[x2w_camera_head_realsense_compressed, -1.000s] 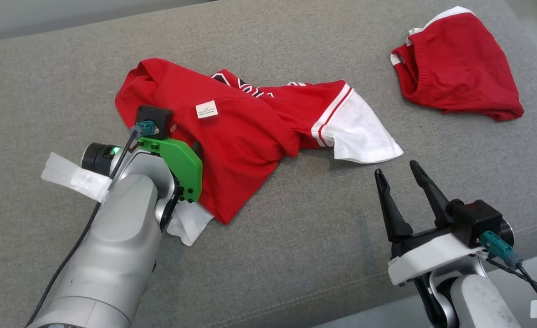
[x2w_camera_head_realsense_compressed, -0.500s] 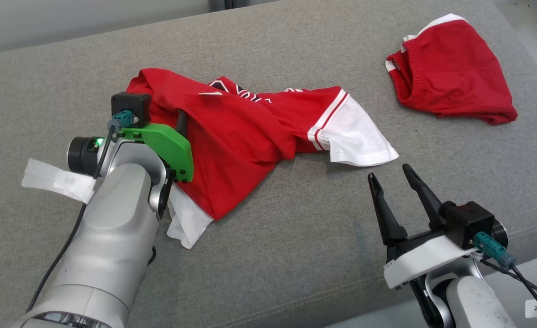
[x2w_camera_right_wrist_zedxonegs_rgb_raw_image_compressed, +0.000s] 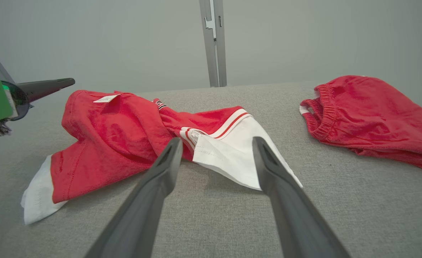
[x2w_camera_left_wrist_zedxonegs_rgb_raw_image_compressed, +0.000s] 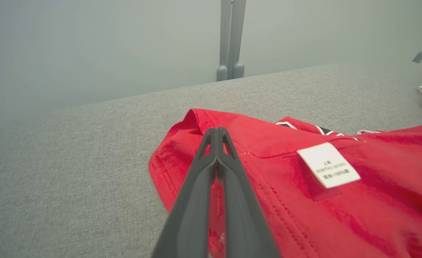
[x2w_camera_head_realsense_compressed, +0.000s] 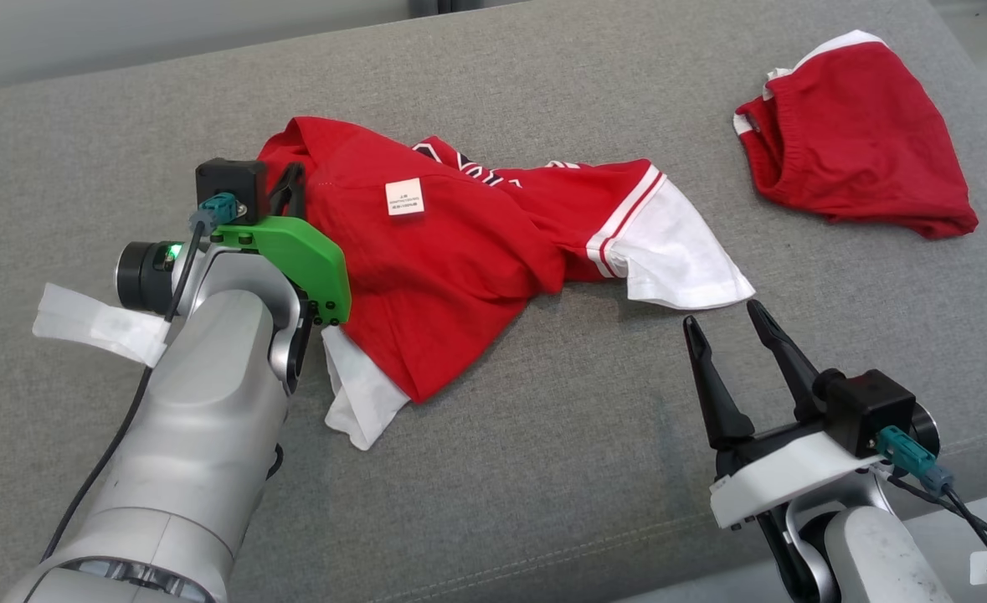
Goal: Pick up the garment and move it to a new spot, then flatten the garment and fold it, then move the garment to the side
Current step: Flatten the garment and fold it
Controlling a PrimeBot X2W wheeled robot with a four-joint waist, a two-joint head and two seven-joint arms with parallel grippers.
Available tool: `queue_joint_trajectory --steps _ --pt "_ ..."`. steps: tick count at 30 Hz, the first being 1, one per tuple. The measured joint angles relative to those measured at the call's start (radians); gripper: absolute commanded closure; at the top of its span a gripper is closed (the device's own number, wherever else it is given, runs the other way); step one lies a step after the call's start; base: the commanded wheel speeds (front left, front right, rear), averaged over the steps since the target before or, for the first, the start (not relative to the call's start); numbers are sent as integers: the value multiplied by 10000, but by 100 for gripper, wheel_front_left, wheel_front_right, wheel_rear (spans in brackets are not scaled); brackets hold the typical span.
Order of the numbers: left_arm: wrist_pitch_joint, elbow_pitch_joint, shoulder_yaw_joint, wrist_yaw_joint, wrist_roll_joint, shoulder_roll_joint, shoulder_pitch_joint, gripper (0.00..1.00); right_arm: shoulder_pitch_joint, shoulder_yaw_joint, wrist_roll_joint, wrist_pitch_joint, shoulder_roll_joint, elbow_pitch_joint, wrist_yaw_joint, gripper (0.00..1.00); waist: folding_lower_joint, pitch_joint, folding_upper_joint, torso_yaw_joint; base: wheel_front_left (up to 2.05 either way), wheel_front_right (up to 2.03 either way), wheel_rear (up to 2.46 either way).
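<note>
Left gripper (x2w_camera_left_wrist_zedxonegs_rgb_raw_image_compressed: 217, 131) pressed together at the edge of the red shirt (x2w_camera_head_realsense_compressed: 460, 251) — grabbing to lift, I'd guess; pinch unclear. Right gripper (x2w_camera_head_realsense_compressed: 721, 315) spread, waiting.

Garments on the grey cushion (x2w_camera_head_realsense_compressed: 543, 486): two; one red shirt (x2w_camera_head_realsense_compressed: 460, 260); one pair of red shorts (x2w_camera_head_realsense_compressed: 857, 159); white sleeves on the shirt: two, first sleeve (x2w_camera_head_realsense_compressed: 677, 260) and second sleeve (x2w_camera_head_realsense_compressed: 363, 394); white label (x2w_camera_head_realsense_compressed: 403, 198): one; grippers: two, left gripper (x2w_camera_left_wrist_zedxonegs_rgb_raw_image_compressed: 217, 130) and right gripper (x2w_camera_head_realsense_compressed: 720, 315); dark fingers: two per gripper, four in total; wrist plates: one green plate (x2w_camera_head_realsense_compressed: 300, 255), one white plate (x2w_camera_head_realsense_compressed: 782, 473); tape strip (x2w_camera_head_realsense_compressed: 95, 322): one; upright post (x2w_camera_right_wrist_zedxonegs_rgb_raw_image_compressed: 213, 43): one.
</note>
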Motion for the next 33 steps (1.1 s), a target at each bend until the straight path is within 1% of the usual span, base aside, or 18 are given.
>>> queue_joint_trajectory --steps 3,9,10,11,12,14,19,24,25,28,33 --pt "-6 148 -56 -27 -61 2 1 100 -3 33 0 -10 0 42 0 0 0 -50 0 101 0 0 0" --pt "-132 426 -2 174 -169 52 0 100 -25 31 0 -10 0 121 0 0 0 -189 0 248 0 0 0" --pt "-132 454 48 176 -234 61 -1 92 -25 29 0 -10 0 130 0 0 0 -211 0 258 0 0 0" --pt "-115 493 123 176 -339 59 -6 31 -25 23 0 -10 0 138 0 0 0 -232 0 267 0 0 0" --pt "-69 522 219 157 -447 59 -23 0 -25 15 2 -10 0 148 0 0 0 -253 0 275 0 0 0" --pt "38 556 295 109 -560 59 -59 0 -25 10 2 -12 0 159 0 0 0 -272 0 278 0 0 0" --pt "1078 719 836 -366 -1601 35 -258 0 -23 58 15 -15 0 171 0 0 0 -316 0 227 0 0 0" --pt "2268 631 1055 -512 -2552 15 -556 0 -23 161 46 -40 2 180 0 0 0 -257 0 97 0 0 0" --pt "2571 612 1081 -506 -2834 12 -602 0 -23 150 46 -42 2 186 0 0 0 -240 0 68 0 0 0" --pt "3603 453 940 -303 -3438 13 -720 0 -24 98 46 -56 0 222 0 0 0 -202 0 -10 0 0 0" --pt "4623 -10 242 244 -3664 4 -866 0 -24 86 48 -127 0 259 0 0 0 -166 0 -78 0 0 0"
